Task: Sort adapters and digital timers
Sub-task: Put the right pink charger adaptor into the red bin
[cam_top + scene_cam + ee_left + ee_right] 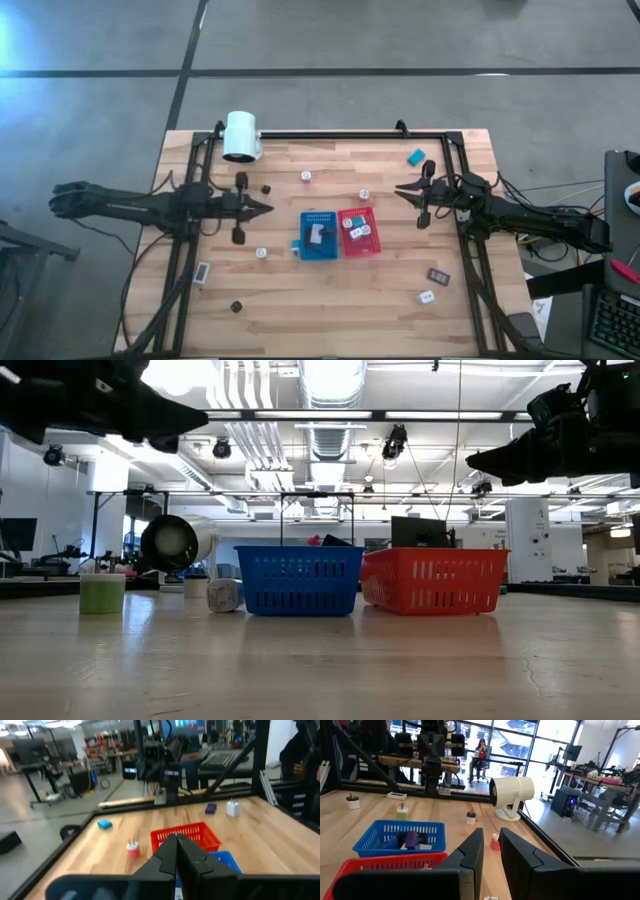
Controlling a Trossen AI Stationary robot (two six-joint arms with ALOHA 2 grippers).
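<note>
Adapters (306, 176) and digital timers (416, 156) are lying scattered over the counter (330, 290) — some sitting, half hidden, inside the blue tray (318, 237) and red tray (359, 232). Left gripper (268, 208) fingers are pressing together; right gripper (399, 190) fingers are standing slightly parted, empty.

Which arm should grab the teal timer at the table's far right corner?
Right, probably. The teal timer lies just beyond the right end effector, on its side of the baskets. The left end effector hangs across the table, left of the blue basket.
</note>
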